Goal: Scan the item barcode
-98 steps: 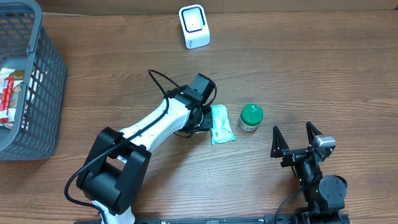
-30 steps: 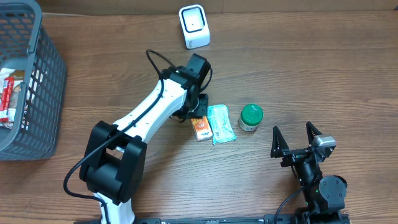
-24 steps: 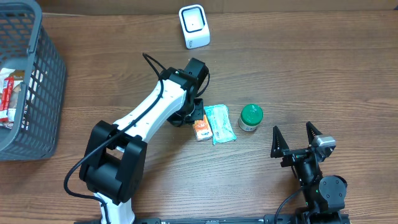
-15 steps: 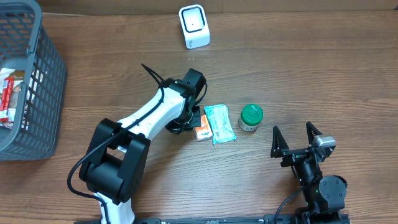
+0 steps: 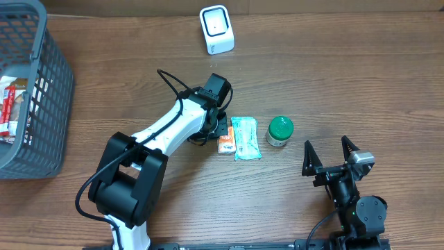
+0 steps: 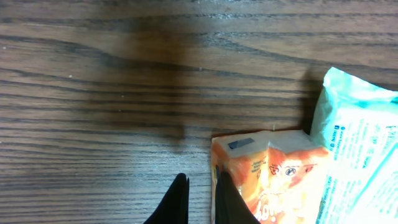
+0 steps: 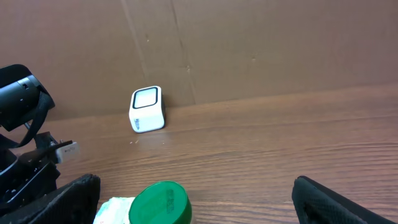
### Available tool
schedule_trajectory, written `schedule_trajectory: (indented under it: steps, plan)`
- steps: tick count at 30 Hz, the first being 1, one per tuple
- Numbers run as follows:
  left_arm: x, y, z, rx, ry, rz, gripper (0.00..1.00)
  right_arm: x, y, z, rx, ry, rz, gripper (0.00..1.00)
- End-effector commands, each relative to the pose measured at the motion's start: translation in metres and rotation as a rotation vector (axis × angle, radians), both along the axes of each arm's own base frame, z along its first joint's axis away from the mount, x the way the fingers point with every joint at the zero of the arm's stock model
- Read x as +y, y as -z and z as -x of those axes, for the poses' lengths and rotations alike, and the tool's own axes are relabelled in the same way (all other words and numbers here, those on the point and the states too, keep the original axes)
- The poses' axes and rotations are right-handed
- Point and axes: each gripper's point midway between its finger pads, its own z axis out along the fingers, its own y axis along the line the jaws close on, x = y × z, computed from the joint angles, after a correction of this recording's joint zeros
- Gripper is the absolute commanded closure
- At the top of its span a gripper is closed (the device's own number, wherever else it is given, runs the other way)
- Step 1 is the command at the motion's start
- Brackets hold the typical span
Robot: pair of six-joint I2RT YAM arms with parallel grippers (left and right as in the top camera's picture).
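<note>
The wooden table (image 5: 347, 83) carries everything. A grey mesh basket (image 5: 48, 104) fills its left rear corner, with red-and-white wrappers (image 5: 8, 104) inside. The white left arm (image 5: 173, 128) reaches from the front edge to the table's middle. Its left claw (image 6: 199, 180) points down, fingers pressed nearly together at the left edge of the orange packet (image 5: 225, 144). One finger overlaps that edge, but I cannot tell whether the wrapper is nipped between them. The right claw (image 5: 326, 142) sits near the front right edge, spread wide and holding nothing. The white barcode scanner (image 5: 216, 29) stands at the rear edge, well apart from the packets. A teal packet (image 5: 246, 139) lies flat in the middle, touching the orange packet's right side. A green-lidded jar (image 5: 280, 130) stands just right of the teal packet.
</note>
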Motion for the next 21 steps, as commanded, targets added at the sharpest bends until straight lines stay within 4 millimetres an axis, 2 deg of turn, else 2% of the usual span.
schedule_trajectory:
  steps: [1,4,7,10,13,14,16,18,21]
  plan:
    - [-0.003,-0.005,0.001,0.002,-0.011,0.032,0.94,-0.002,0.003,0.0,0.0,0.013,-0.004,0.0]
    - [-0.002,-0.005,0.0,-0.005,-0.008,0.027,0.96,-0.002,0.003,0.0,0.0,0.013,-0.004,0.0]
    - [0.002,-0.014,-0.01,-0.012,-0.028,0.039,0.96,-0.002,0.003,0.0,0.0,0.013,-0.004,0.0]
    - [0.009,-0.036,-0.027,-0.037,-0.03,0.043,0.95,-0.002,0.003,0.0,0.0,0.013,-0.004,0.0]
    - [0.021,-0.068,-0.046,-0.076,0.01,0.035,0.96,-0.002,0.003,0.0,0.0,0.013,-0.004,0.0]
    - [0.035,-0.093,-0.063,-0.126,0.04,0.004,0.94,-0.002,0.003,0.0,0.0,0.013,-0.004,0.0]
    - [0.057,-0.12,-0.081,-0.189,0.027,-0.058,0.93,-0.002,0.003,0.0,0.0,0.013,-0.004,0.0]
    - [0.087,-0.149,-0.097,-0.253,-0.013,-0.152,0.93,-0.002,0.003,0.0,0.0,0.013,-0.004,0.0]
    - [0.137,-0.203,-0.114,-0.349,-0.064,-0.281,0.96,-0.002,0.003,0.0,0.0,0.013,-0.004,0.0]
